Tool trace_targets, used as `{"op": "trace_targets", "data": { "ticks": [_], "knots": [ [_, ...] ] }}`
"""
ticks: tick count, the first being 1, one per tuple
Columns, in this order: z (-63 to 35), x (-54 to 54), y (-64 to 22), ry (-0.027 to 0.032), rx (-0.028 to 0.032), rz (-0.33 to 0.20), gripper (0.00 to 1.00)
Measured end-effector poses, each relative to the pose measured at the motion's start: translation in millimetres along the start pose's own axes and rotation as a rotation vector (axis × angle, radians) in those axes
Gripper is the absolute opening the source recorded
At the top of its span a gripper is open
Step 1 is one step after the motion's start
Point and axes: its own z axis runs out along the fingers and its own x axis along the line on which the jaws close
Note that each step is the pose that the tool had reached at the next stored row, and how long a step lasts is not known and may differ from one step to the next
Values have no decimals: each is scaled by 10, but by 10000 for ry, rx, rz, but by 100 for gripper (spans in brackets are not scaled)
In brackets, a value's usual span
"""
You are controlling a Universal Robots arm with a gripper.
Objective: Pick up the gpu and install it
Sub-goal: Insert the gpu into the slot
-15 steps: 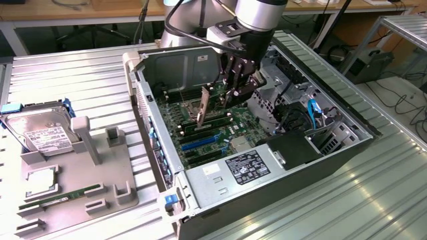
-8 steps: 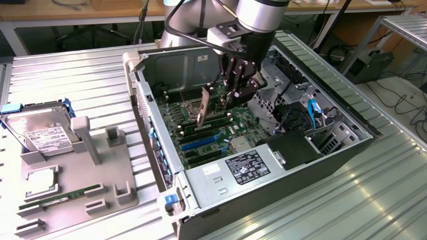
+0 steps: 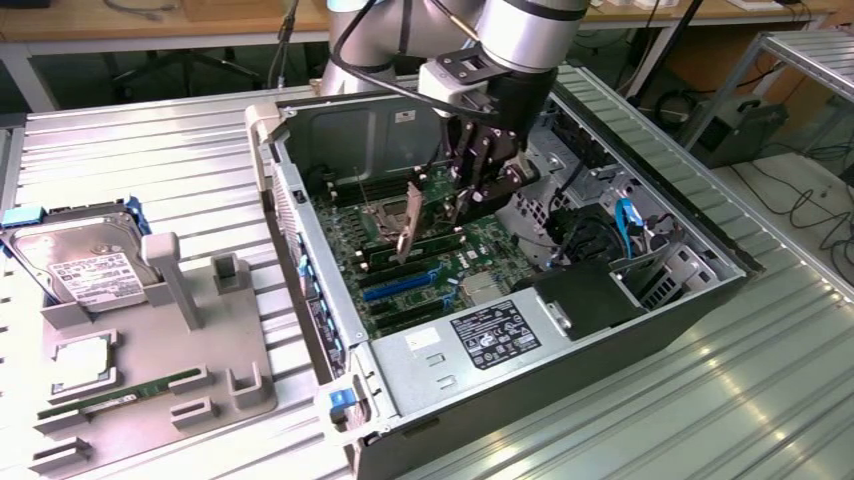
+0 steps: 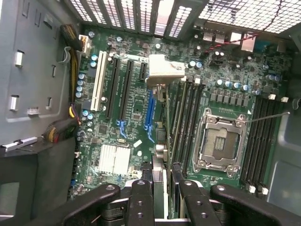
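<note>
My gripper point(image 3: 463, 205) hangs inside the open computer case point(image 3: 694, 300), shut on the gpu point(image 3: 414, 215). The card stands on edge above the motherboard point(image 3: 441, 265), tilted a little, and does not look seated. In the wrist view the gpu point(image 4: 160, 174) is edge-on between my two black fingers point(image 4: 141, 200), with its silver end bracket point(image 4: 164, 70) at the far end. It lines up close beside the blue expansion slot point(image 4: 149, 113), between that slot and the memory slots point(image 4: 186, 122). The gripper point(image 4: 162, 197) clamps the card's upper edge.
The empty CPU socket point(image 4: 221, 141) lies beside the card. A power supply point(image 3: 494, 335) fills the case's near end, and cables point(image 3: 627, 225) crowd its side at the exterior view's right. Left of the case, a grey fixture point(image 3: 147, 370) holds a hard drive point(image 3: 80, 265), a processor point(image 3: 83, 360) and a memory stick point(image 3: 120, 393).
</note>
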Motion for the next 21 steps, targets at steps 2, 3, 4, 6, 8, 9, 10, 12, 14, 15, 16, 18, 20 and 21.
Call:
{"op": "trace_targets", "data": {
  "ticks": [2, 3, 4, 6, 8, 9, 10, 12, 14, 15, 16, 18, 20, 21],
  "knots": [
    [0, 28, 11, -2, 1, 0, 27],
    [0, 41, 16, -3, 2, 0, 27],
    [1, 54, 22, -6, 2, 0, 27],
    [1, 73, 33, -14, 3, 0, 27],
    [2, 82, 43, -23, 4, -1, 27],
    [4, 85, 47, -29, 6, 1, 27],
    [3, 86, 50, -31, 5, 4, 27],
    [5, 88, 53, -38, 7, 13, 27],
    [6, 92, 65, -39, 8, 22, 27],
    [7, 93, 74, -40, 8, 23, 27],
    [8, 94, 83, -41, 8, 23, 27],
    [9, 96, 98, -42, 8, 24, 27],
    [11, 98, 114, -43, 8, 25, 27],
    [12, 101, 122, -44, 9, 26, 27]
  ]
}}
